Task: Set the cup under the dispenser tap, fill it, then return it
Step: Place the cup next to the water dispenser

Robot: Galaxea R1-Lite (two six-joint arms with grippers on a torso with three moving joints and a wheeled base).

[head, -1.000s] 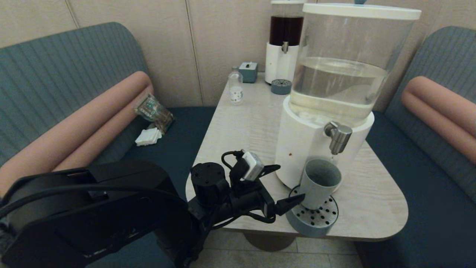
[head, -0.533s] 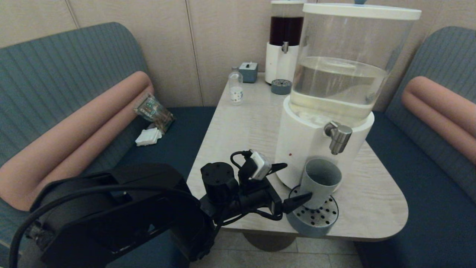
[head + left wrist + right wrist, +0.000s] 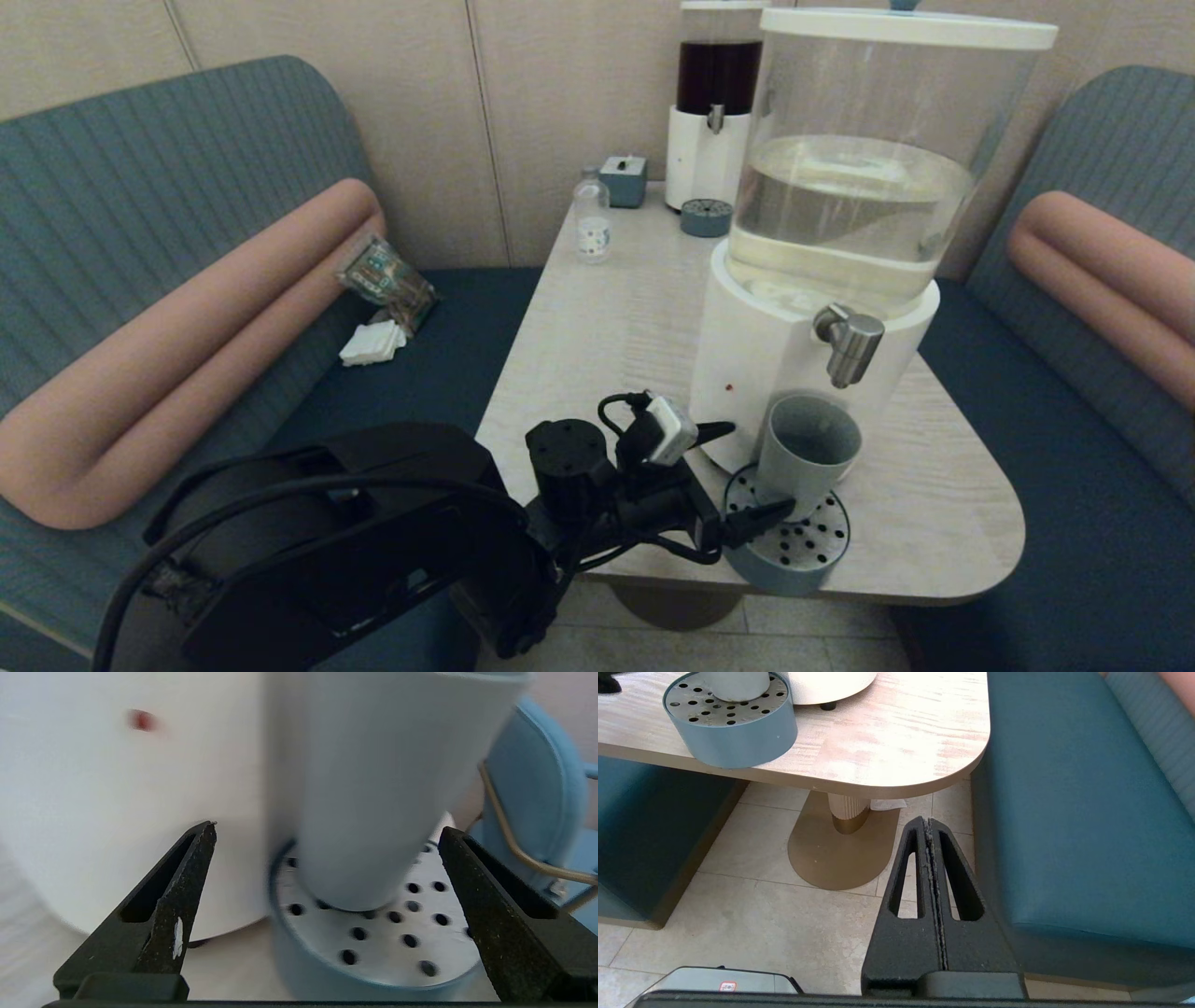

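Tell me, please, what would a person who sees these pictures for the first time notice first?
The big dispenser with clear liquid stands at the near right of the table, its tap above the cup on the round drip tray. The left gripper is open beside the cup, its fingers apart on either side without touching it. The right gripper is shut, low beside the table over the floor.

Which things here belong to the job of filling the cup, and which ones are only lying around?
Part of the job:
- cup, on the drip tray
- tap above it
- left gripper, open, fingers either side of the cup's base

Just lying about:
- small bottle
- dark-liquid dispenser
- small blue box
- packet and white napkins on the bench
- right gripper, shut, parked off the table
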